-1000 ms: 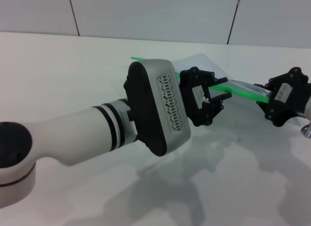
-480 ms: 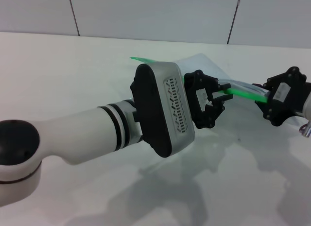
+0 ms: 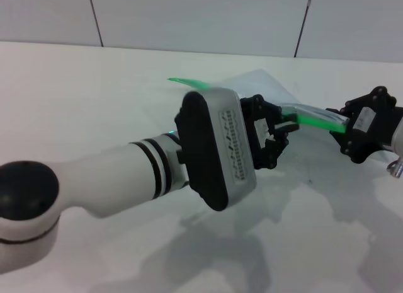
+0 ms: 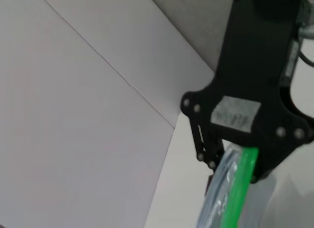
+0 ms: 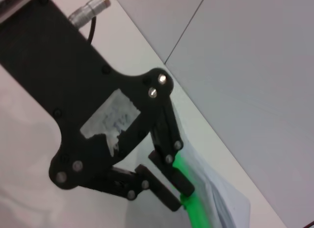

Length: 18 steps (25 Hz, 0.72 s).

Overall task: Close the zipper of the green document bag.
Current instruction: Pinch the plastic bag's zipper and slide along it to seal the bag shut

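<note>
The green document bag (image 3: 261,85) lies raised off the white table (image 3: 94,97) at mid-right, its pale translucent sheet sagging behind the arms. Its zipper (image 3: 315,121) is a bright green strip running between my two grippers. My left gripper (image 3: 283,126) is at the zipper near the middle of the strip, its fingers slightly apart; the right wrist view shows an empty gap between this gripper's fingers, the green strip (image 5: 196,211) beside them. My right gripper (image 3: 338,125) is shut on the bag's right end, and in the left wrist view it (image 4: 245,157) holds the strip's end (image 4: 235,198). The slider tab is hidden.
My bulky left forearm (image 3: 126,179) crosses the table from the lower left and hides the bag's middle. A tiled wall (image 3: 201,19) stands behind the table. A silver connector (image 3: 397,169) sticks out of the right wrist.
My left gripper has moved down slightly. The strip's far left end now looks lifted. The right gripper has stayed put.
</note>
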Motion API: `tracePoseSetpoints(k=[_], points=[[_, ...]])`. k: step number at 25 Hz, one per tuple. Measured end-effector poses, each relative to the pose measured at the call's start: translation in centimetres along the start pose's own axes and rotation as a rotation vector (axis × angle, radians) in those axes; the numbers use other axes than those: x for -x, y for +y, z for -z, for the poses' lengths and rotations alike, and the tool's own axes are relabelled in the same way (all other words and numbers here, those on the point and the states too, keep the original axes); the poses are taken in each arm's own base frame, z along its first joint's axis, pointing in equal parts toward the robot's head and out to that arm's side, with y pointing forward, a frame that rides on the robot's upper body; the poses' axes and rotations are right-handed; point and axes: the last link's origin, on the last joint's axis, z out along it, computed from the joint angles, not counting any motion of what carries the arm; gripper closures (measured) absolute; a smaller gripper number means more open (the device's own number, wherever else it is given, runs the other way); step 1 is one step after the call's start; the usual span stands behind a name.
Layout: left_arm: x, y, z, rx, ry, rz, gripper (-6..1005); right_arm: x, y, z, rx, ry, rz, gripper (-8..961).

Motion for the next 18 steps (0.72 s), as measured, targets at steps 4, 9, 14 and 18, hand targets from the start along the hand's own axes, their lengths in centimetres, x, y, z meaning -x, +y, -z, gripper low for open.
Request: tracePoseSetpoints(k=[4,9,14,18], points=[[0.1,0.2,-0.2,-0.037,-0.036,-0.034,899,0.2,0.0,0.0,-0.002,-0.004,0.002,900],[0.1,0.1,-0.2,-0.057,-0.050,-0.036,950,0.2,-0.1,0.1,-0.005,-0.005,0.002,900],[-0.3,0.0,-0.1,-0.058,-0.031,0.001,962,0.0,-0.1,0.1,-0.005,-0.002,-0.001,899],[-1.0,0.0,0.1,-0.045,0.009,0.028,972,-0.1,-0.2,0.1,-0.007,0.000,-0.003,900]])
